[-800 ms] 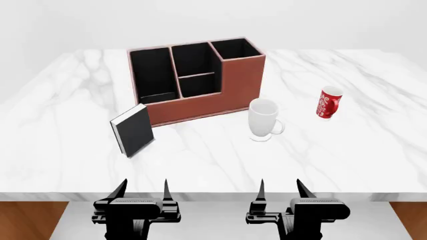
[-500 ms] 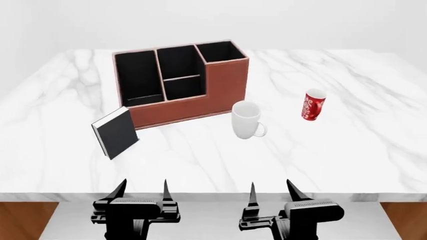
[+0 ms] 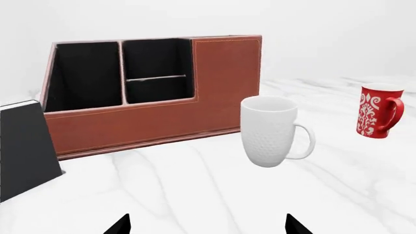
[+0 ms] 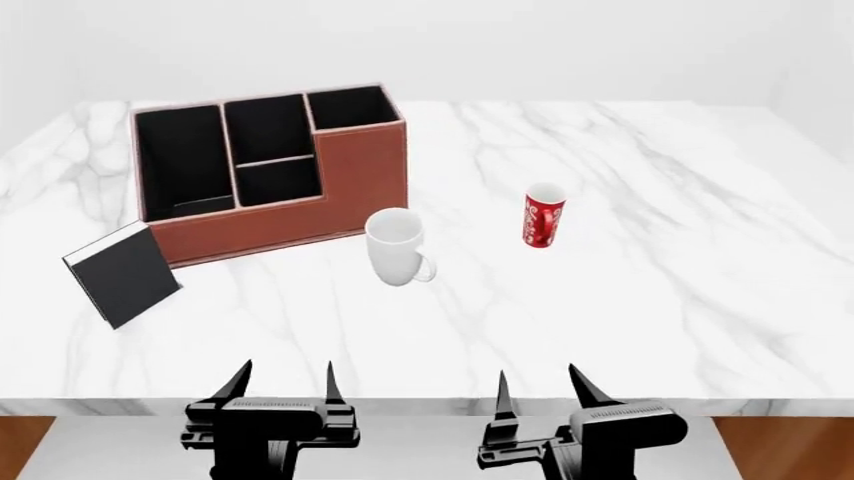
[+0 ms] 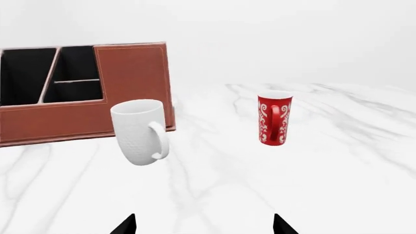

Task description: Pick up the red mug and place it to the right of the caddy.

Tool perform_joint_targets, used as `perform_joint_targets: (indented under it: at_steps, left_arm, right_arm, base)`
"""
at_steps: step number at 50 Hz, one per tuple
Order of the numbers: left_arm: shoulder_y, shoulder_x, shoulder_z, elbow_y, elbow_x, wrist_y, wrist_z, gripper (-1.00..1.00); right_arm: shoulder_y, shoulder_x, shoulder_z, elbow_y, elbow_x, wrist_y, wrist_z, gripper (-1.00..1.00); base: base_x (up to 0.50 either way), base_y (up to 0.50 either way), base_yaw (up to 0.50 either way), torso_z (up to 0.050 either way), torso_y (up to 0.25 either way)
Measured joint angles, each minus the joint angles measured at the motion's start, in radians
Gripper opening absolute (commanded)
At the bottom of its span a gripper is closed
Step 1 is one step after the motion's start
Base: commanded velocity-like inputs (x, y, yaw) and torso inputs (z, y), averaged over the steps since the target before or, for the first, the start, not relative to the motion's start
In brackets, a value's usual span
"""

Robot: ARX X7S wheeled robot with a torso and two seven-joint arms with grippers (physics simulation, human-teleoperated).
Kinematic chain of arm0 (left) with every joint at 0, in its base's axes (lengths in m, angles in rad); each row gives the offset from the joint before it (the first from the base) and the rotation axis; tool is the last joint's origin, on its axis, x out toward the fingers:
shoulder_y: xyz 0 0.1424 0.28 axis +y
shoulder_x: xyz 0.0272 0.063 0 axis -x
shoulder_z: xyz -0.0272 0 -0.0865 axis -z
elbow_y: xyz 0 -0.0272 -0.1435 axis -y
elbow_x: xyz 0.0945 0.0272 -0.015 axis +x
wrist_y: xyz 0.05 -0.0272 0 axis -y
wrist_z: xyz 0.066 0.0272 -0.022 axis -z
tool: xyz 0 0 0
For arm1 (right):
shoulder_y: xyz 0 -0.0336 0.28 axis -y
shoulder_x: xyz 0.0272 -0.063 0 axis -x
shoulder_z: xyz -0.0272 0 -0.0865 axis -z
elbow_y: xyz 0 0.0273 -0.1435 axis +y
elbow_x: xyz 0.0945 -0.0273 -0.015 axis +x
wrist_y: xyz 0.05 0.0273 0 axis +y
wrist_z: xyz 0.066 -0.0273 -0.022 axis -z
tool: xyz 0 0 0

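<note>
Our left gripper [image 4: 282, 381] hangs low at the near edge of the white marble table [image 4: 667, 290], black fingers pointing up and forward, spread apart with nothing between them. Ahead of its fingers and off to the left, a small black book [image 4: 123, 273] leans tilted beside the large reddish-brown leather-look caddy [image 4: 274, 172]; its black-lined compartments look empty as far as we can see. Our right gripper [image 4: 541, 388] sits in a matching pose, fingers also parted and holding nothing. Ahead of them, slightly left, stands the plain white mug [image 4: 398, 246], just in front of the caddy's right end. The small red mug with white patterning [image 4: 542, 215] stands upright straight ahead, well apart from both grippers.
</note>
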State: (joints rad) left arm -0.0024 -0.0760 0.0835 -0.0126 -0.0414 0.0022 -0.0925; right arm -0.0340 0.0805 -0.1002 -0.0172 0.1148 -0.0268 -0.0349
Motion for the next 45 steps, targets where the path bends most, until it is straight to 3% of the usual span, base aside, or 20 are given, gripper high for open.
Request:
perform_joint_targets:
  at_steps: [8, 12, 20, 29, 45]
  left_arm:
    - [-0.002, -0.006, 0.013, 0.002, -0.014, -0.010, -0.009, 1.00]
    - [-0.017, -0.018, 0.017, 0.063, -0.037, -0.096, -0.008, 1.00]
    - [-0.220, -0.048, -0.011, 0.301, -0.111, -0.478, -0.031, 1.00]
    - [-0.474, -0.066, -0.048, 0.469, -0.179, -0.810, -0.055, 1.00]
    - [-0.613, -0.085, -0.053, 0.548, -0.216, -0.974, -0.071, 1.00]
  right_arm:
    - [0.003, 0.012, -0.007, 0.004, 0.014, 0.001, 0.009, 1.00]
    - [0.016, 0.023, -0.012, -0.035, 0.030, 0.057, 0.014, 1.00]
    - [0.142, 0.084, -0.001, -0.254, 0.111, 0.372, 0.036, 1.00]
    - [0.273, 0.130, 0.014, -0.396, 0.160, 0.604, 0.066, 1.00]
    - [0.338, 0.153, 0.026, -0.425, 0.187, 0.701, 0.085, 1.00]
  base:
    - [0.05, -0.33, 0.00, 0.000, 0.000]
    - [0.00, 0.00, 0.00, 0.000, 0.000]
    - [0.01, 0.00, 0.00, 0.000, 0.000]
    - [0.50, 0.00, 0.00, 0.000, 0.000]
    - [0.50, 0.00, 0.00, 0.000, 0.000]
